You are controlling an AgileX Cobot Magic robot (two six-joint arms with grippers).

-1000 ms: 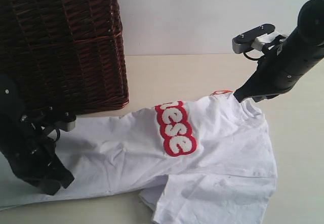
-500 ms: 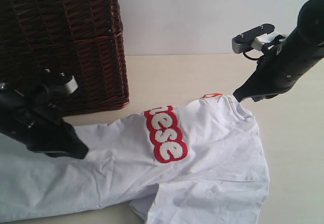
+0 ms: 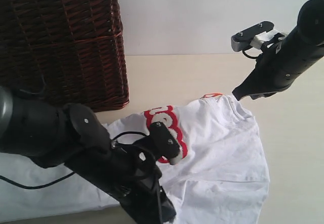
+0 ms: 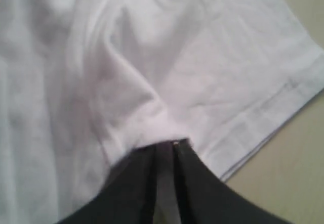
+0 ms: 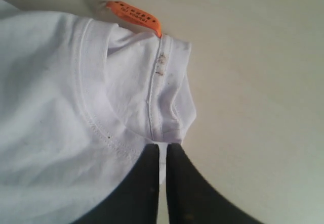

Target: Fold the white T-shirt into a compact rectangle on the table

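Swung forward, left arm [image 3: 76, 143] half-hides white T-shirt's [image 3: 228, 153] red lettering [image 3: 162, 117] — unreadable.

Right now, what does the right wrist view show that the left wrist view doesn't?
Only right wrist: the orange tag and the ribbed collar, with the right claw hovering over the collar's edge. Only left wrist: a hemmed edge and bunched folds gathered into the left claw. Both: the white T-shirt lying on the pale table, and a claw at its cloth.
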